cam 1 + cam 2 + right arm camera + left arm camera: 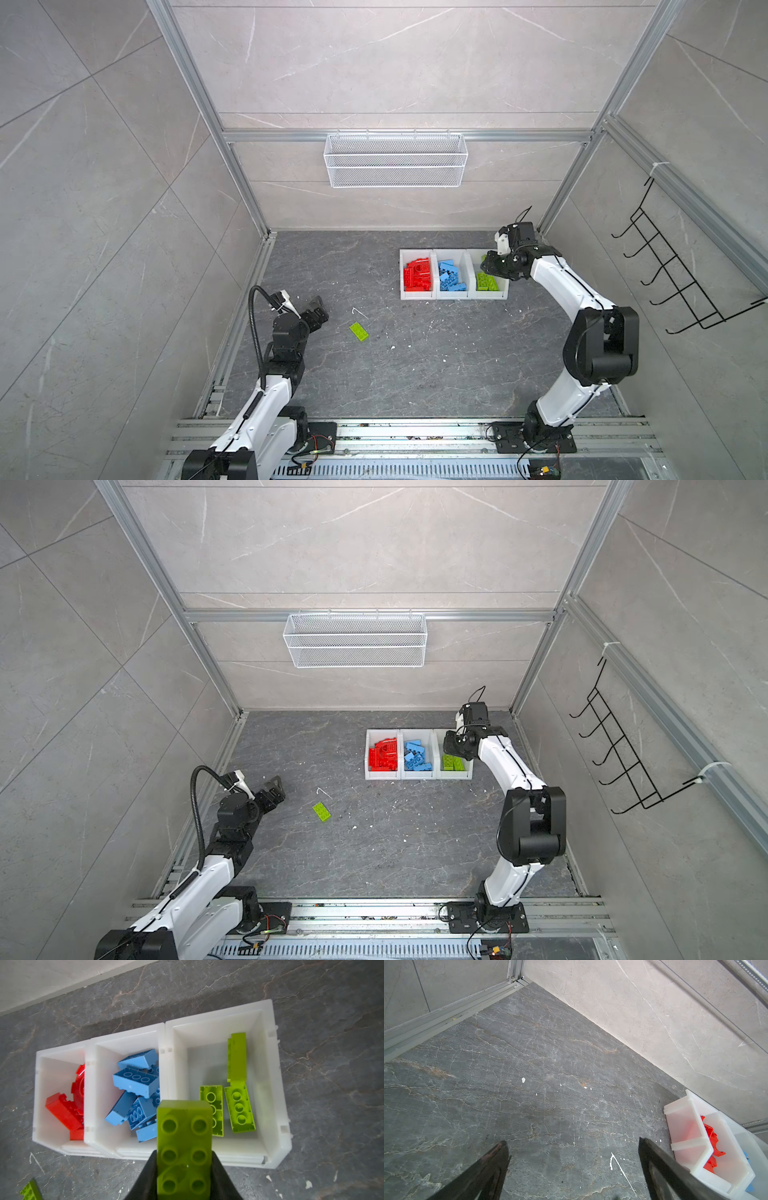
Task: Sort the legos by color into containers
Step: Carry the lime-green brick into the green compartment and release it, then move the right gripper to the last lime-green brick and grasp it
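A lime green brick (184,1147) sits clamped between the two black fingers of the right gripper (184,1159), studs facing the wrist camera. It hangs above the containers (166,1043), three joined white bins in a row. In both top views this gripper (490,262) is over the rightmost bin.

That bin holds the green legos (236,1095): two lie with hollow undersides up and a third stands on edge just behind them. The middle bin holds a jumble of blue legos (136,1088). The leftmost holds the red legos (417,274) (an arched piece among them).

One loose green brick (358,331) lies flat on the dark stone table (415,365), well apart from the containers, toward the left arm. The left gripper (318,311) hovers near it with its fingers (496,1157) spread wide and nothing between them.

A white wire basket (395,160) hangs on the back wall.
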{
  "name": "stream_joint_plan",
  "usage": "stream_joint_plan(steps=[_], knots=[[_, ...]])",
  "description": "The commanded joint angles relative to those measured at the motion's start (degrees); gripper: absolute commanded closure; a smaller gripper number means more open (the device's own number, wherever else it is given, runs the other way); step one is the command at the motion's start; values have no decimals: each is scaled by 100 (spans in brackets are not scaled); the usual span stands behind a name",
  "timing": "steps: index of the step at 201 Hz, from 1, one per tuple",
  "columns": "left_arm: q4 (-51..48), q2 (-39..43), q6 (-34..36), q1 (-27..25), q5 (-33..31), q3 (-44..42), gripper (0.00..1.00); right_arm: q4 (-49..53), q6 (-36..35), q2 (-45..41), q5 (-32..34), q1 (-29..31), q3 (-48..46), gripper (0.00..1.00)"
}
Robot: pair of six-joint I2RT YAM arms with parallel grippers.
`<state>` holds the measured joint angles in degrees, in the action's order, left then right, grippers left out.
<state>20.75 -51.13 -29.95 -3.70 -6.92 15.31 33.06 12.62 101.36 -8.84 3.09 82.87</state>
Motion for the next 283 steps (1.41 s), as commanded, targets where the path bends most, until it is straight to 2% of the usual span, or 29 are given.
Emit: stream_joint_plan(steps=[1,48,64,78,89,115,130,147,171,187,206,225,253,283], knots=[[244,-41,73,10,110,152,0,189,-163,348,249,-31,396,79],[240,-1,115,12,113,157,0,178,-216,898,287,-72,700,75],[247,20,110,11,122,146,0,229,-223,986,293,-72,790,63],[255,7,93,10,146,155,0,232,-238,937,322,-81,788,43],[271,-8,88,10,182,156,0,214,-249,829,305,-73,748,34],[254,11,77,10,237,177,0,258,-321,412,309,-62,649,30],[242,70,86,10,260,182,0,144,-400,-8,41,57,439,31],[236,133,79,10,223,162,0,48,-528,-457,-153,552,189,31],[356,235,-252,10,-270,-106,0,-351,-281,-858,-124,1747,-262,31],[462,152,-345,34,-407,-201,0,-547,-1,-780,93,2613,-386,32],[403,-88,-321,61,-249,-48,0,-1132,398,-587,291,3558,-646,32],[499,-245,-453,144,-60,-32,0,-1257,493,-66,617,4353,-452,32],[485,-117,-487,203,5,-62,1,-886,298,946,862,4991,335,32],[341,127,-572,216,-275,-163,0,-697,217,1684,665,5221,982,32]])
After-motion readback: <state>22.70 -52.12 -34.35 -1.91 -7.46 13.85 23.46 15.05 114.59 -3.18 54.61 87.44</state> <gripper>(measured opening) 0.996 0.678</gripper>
